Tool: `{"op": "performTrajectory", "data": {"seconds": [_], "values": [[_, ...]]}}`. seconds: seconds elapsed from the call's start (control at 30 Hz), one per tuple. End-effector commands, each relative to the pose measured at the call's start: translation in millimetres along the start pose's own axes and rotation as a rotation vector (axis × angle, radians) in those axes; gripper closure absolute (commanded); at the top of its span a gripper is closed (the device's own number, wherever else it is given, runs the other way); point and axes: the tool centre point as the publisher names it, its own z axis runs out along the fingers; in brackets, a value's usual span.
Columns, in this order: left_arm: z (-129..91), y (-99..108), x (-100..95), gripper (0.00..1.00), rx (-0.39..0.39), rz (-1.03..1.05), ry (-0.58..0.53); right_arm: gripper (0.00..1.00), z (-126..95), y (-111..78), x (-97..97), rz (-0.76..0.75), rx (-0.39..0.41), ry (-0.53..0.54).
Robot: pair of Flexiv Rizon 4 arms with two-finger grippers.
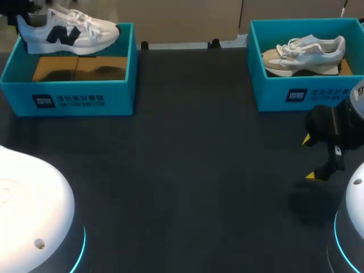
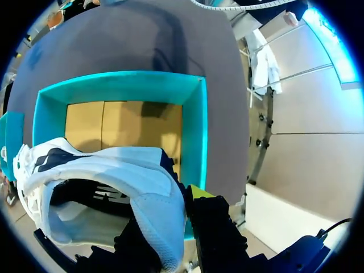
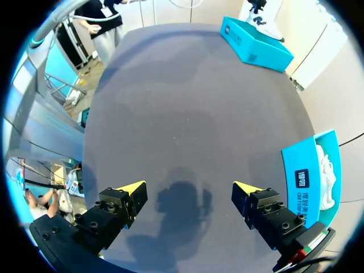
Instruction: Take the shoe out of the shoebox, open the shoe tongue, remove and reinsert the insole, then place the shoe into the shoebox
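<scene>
While above shoebox (image 1: 68, 100), shoe (image 1: 69, 32) in left claw (image 2: 170, 227)

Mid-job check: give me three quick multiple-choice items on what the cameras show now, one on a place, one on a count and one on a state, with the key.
1. Where is the white shoe with the navy mark?
A. On the table between the boxes
B. In the air over the left shoebox
C. Inside the other box

2. How many teal shoeboxes are on the table?
A. One
B. Three
C. Two

3. What state is the right claw in?
A. Open, holding nothing
B. Shut on a shoe
C. Shut on an insole

Key:
1 B: the left wrist view shows the shoe gripped at the heel, with the box's bare cardboard floor below it.
2 C: there is the left one and the right shoebox, which holds a beige shoe.
3 A: its yellow tips stand wide apart above the table with nothing between them.
</scene>
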Motion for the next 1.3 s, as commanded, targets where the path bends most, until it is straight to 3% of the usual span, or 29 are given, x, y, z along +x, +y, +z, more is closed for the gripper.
{"op": "performTrajectory", "data": {"seconds": [0.03,0.2,0.3,0.7,0.9,1.3], "values": [[10.2,1.3,-5.3,1.0,0.046,0.004,0.01,0.0,0.1,-0.4,1.7,0.0,0.001,-0.003],[21.0,-14.5,-2.7,1.0,0.055,0.008,0.012,0.0,0.1,-0.4,1.7,0.0,0.001,-0.003],[15.5,-21.9,11.9,1.0,0.095,-0.024,-0.054,0.0,0.1,-0.4,1.7,0.0,0.001,-0.003],[15.5,-21.9,11.9,1.0,0.095,-0.024,-0.054,0.0,0.1,-0.4,1.7,0.0,0.001,-0.003],[32.7,-22.4,-8.3,1.0,0.085,-0.022,-0.015,0.0,0.1,-0.4,1.7,0.0,0.001,-0.003],[50.9,-34.7,-6.7,1.0,0.096,-0.038,-0.01,0.0,0.1,-0.4,1.7,0.0,0.001,-0.003]]}}
